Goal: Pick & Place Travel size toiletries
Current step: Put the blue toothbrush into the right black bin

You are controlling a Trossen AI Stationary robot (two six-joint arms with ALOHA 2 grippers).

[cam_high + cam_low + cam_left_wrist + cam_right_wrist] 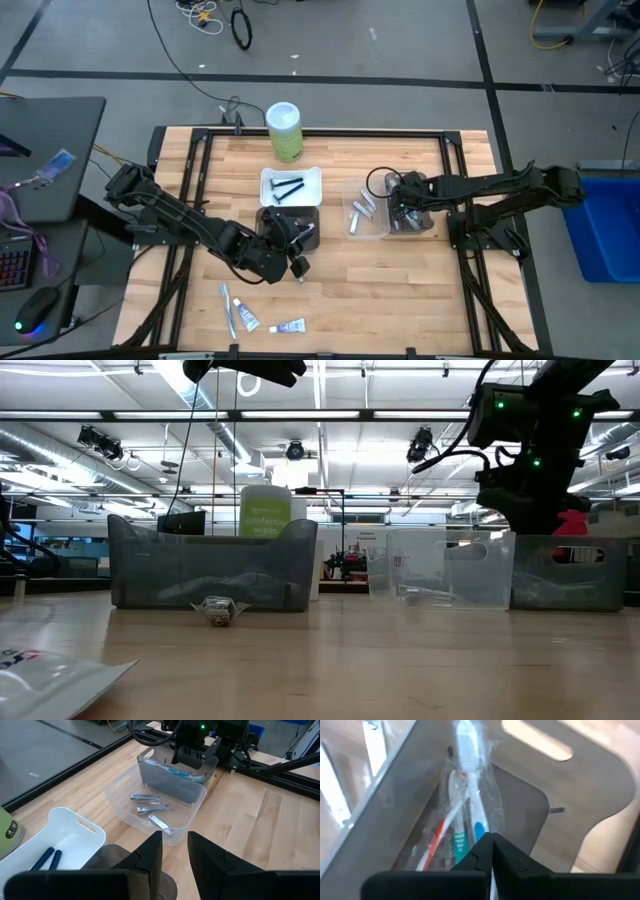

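Note:
The toiletries are spread over the table. Two toothpaste tubes [245, 317] [288, 326] and a slim wrapped toothbrush [228, 305] lie near the front left edge. Dark razors [286, 186] lie in the white tray [312, 176]. Silvery nail clippers lie in the clear tray [352, 192]. Wrapped toothbrushes [451, 837] lie in the right grey tray [192, 795]. My right gripper [492, 840] is down inside that tray, shut on one wrapped toothbrush [470, 765]. My left gripper [174, 851] hangs open, with nothing between its fingers, high above the middle grey tray [268, 215]. A small wrapped item [218, 610] lies on the wood before that tray. My right gripper pinches the blue-and-white toothbrush in its clear wrap at the handle end [481, 829], between its two fingers. The fingers slant steeply down into the tray and lie along the brush. The head end [466, 735] points away from the fingers, close to the tray's wall.
A tall green-and-white canister [284, 130] stands at the far edge behind the white tray. Black frame rails [320, 133] border the wooden top. Bare wood lies between the trays and the front edge, right of the tubes.

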